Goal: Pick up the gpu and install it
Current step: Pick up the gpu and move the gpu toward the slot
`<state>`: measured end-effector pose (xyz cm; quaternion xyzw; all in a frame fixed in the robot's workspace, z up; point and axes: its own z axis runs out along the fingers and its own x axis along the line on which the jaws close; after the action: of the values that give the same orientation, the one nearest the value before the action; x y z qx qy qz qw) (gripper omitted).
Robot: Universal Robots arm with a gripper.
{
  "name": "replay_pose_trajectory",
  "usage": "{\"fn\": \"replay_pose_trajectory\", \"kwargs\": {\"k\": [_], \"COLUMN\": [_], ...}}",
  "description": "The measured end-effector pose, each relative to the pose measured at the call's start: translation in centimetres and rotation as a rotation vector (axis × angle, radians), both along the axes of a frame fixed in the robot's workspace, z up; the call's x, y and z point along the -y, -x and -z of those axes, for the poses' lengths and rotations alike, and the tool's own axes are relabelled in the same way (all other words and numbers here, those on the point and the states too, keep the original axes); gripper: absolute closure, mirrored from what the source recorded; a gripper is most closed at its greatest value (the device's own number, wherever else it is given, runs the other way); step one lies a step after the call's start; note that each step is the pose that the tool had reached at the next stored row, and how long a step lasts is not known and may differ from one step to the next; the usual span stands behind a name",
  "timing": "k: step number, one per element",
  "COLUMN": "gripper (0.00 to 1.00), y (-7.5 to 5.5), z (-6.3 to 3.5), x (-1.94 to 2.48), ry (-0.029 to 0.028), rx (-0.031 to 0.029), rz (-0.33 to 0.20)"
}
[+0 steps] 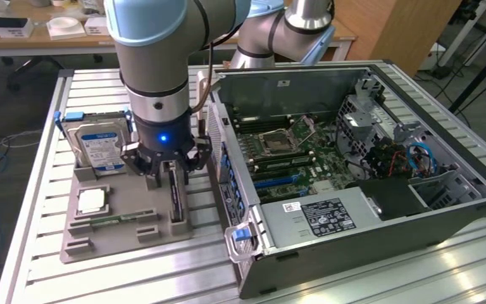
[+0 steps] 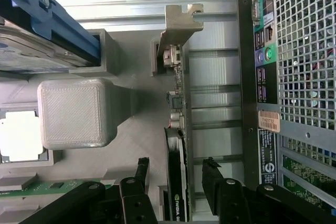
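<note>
The gpu [image 1: 175, 196] is a thin dark card standing on edge in a slot of the grey parts tray [image 1: 116, 244]. It is beside the open computer case [image 1: 395, 253]. My gripper [image 1: 169, 166] hangs directly above the card. In the wrist view the gpu [image 2: 176, 129] runs between my two black fingers [image 2: 143, 166], with a gap on each side. Its pale metal bracket [image 2: 178, 22] is at the far end. My gripper [image 2: 176, 163] is open and straddles the card without holding it.
A silver hard drive [image 1: 99, 145] stands in the tray at the exterior view's left. A white square chip [image 1: 92, 201] and a green memory stick [image 1: 112, 220] lie below it. The case's motherboard [image 1: 285, 152] faces up. The case's rear panel [image 2: 283, 77] is close beside the card.
</note>
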<state>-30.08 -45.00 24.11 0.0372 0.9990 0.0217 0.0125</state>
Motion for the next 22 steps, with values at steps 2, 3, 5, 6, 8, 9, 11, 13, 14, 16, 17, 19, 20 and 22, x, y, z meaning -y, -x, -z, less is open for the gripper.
{"fn": "replay_pose_trajectory", "kwargs": {"k": [2,3,5,6,8,9,11,13,14,16,17,19,20,22], "gripper": [0.47,0.47,0.47,0.47,0.47,0.47,0.47,0.47,0.47,0.47,0.47,0.47,0.47,0.47], "y": [0.00,0.00,0.00,0.00,0.00,0.00,0.00,0.00,0.00,0.00,0.00,0.00,0.00,0.00], "z": [0.07,0.11,0.20,0.25,0.34,0.37,0.45,0.45,0.45,0.46,0.46,0.46,0.46,0.46], "x": [0.00,0.00,0.00,0.00,0.00,0.00,0.00,0.00,0.00,0.00,0.00,0.00,0.00,0.00], "ry": [0.0000,0.0000,-0.0001,0.0000,-0.0001,0.0000,0.0000,0.0000,0.0001,0.0000,0.0000,0.0000,-0.0001,-0.0001], "rx": [0.0000,0.0001,0.0002,0.0001,0.0001,0.0000,0.0000,-0.0001,-0.0001,0.0000,0.0001,0.0000,0.0001,0.0001], "rz": [0.000,0.000,0.000,0.000,0.000,0.000,0.000,0.000,0.000,0.000,0.000,0.000,0.000,0.000]}}
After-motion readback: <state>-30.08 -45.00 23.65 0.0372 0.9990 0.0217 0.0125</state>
